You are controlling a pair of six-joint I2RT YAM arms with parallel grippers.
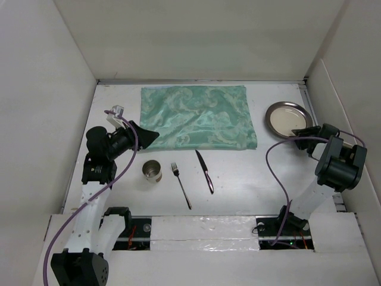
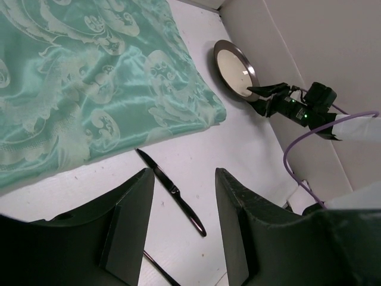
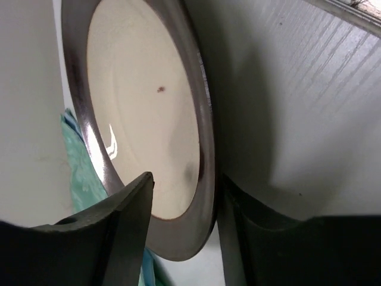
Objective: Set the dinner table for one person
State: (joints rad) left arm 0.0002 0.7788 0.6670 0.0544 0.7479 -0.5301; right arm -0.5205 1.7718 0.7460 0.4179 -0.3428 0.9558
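Note:
The white dinner table point(image 1: 238, 173) carries a shiny green cloth mat point(image 1: 196, 116) at the back, a metal plate point(image 1: 287, 118) at the back right, and a metal cup point(image 1: 152, 171), a fork point(image 1: 181, 186) and a knife point(image 1: 205, 171) in front of the mat. My right gripper point(image 1: 303, 128) is open at the plate's near right edge. In the right wrist view the gripper point(image 3: 184, 179) straddles the plate point(image 3: 143, 107) rim, one finger over its inside and one outside. My left gripper point(image 1: 152, 136) is open and empty above the mat's near left corner; its wrist view shows the knife between the fingers, some way off.
White walls enclose the table on the left, back and right; the plate lies close to the right wall. The right arm's purple cable point(image 1: 277, 173) loops over the table's right side. The mat point(image 2: 89, 77) fills the upper left of the left wrist view.

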